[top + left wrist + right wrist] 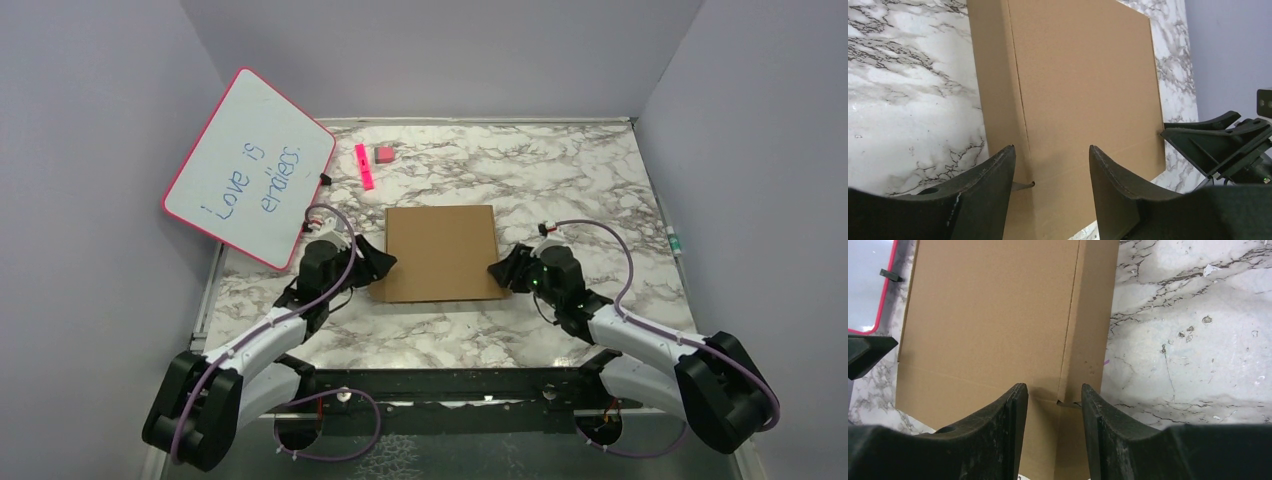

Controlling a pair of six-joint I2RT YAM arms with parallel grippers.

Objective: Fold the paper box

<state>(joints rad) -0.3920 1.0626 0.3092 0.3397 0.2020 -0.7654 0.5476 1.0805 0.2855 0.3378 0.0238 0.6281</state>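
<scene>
The box (440,252) lies in the middle of the frame on the marble counter (570,170), below and right of the whiteboard (250,165). The left pincer (385,263) sits at the box's lower left corner and the right pincer (498,271) at its lower right corner, both low and facing inward. In the wrist views each is open and has hold of nothing. The left one gapes wide across the narrow side strip and its crease. The right one is parted less, with the crease and a small notch showing in its gap.

The step in hand looks like catching the two narrow side strips to turn them along their creases. To do it well, I judge each pincer should place one finger outside the outer edge and the other just inside the crease, then close on the strip alone, not on the main panel. Both arms should work together, so the light card neither slides nor twists on the smooth counter. Whether the strips lie flat or slope cannot be told, so a slow, shallow entry seems safer
</scene>
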